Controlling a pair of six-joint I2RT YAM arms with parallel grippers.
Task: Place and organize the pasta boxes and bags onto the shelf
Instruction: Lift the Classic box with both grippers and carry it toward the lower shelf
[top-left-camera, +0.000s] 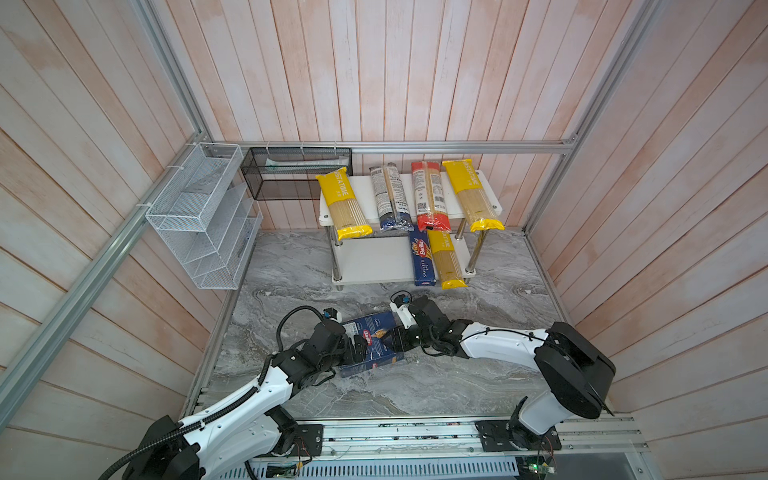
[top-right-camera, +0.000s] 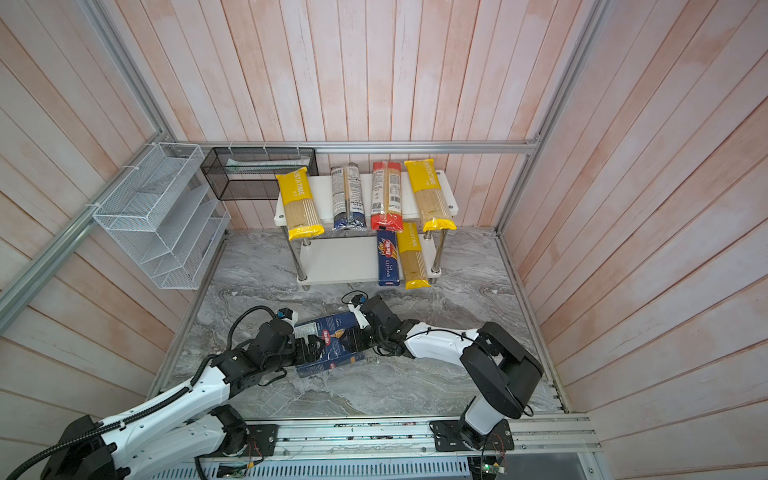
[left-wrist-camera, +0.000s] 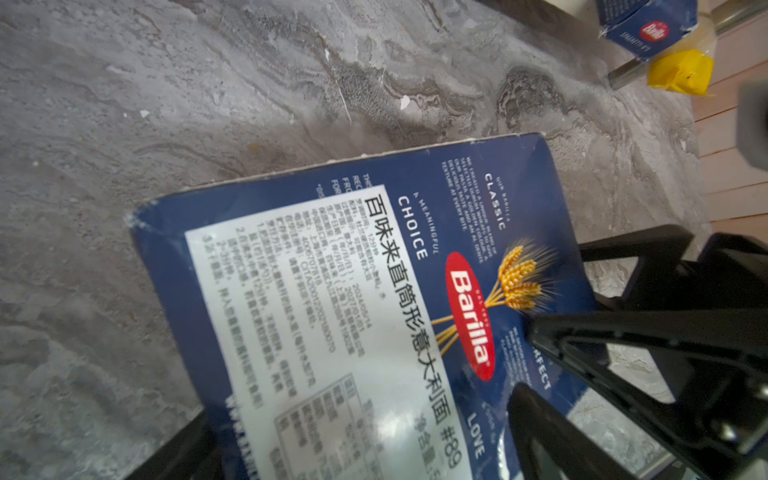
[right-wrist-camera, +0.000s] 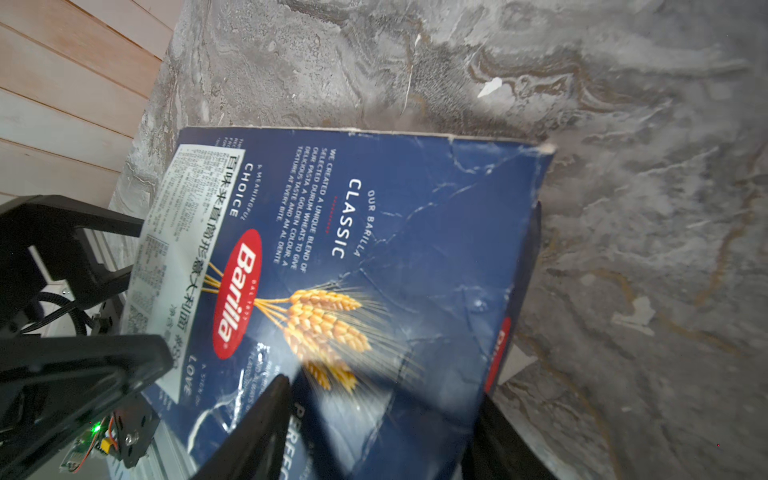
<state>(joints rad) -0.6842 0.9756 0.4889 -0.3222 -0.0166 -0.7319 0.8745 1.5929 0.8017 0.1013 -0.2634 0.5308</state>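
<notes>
Both arms are being reached inward, low; the wide Barilla box is being reached for by the open left gripper and straddled by the right gripper.

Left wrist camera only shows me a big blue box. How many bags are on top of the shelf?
Observer: Four lie on the shelf's top board: yellow bag, blue bag, red bag, second yellow bag.
Operator: Is there room for my box?
Observer: In both top views the lower board is bare on its left half.
Operator: Is the other arm at my box too?
Observer: Yes, the right jaws straddle the box: one over its printed face, one past its side.
</notes>
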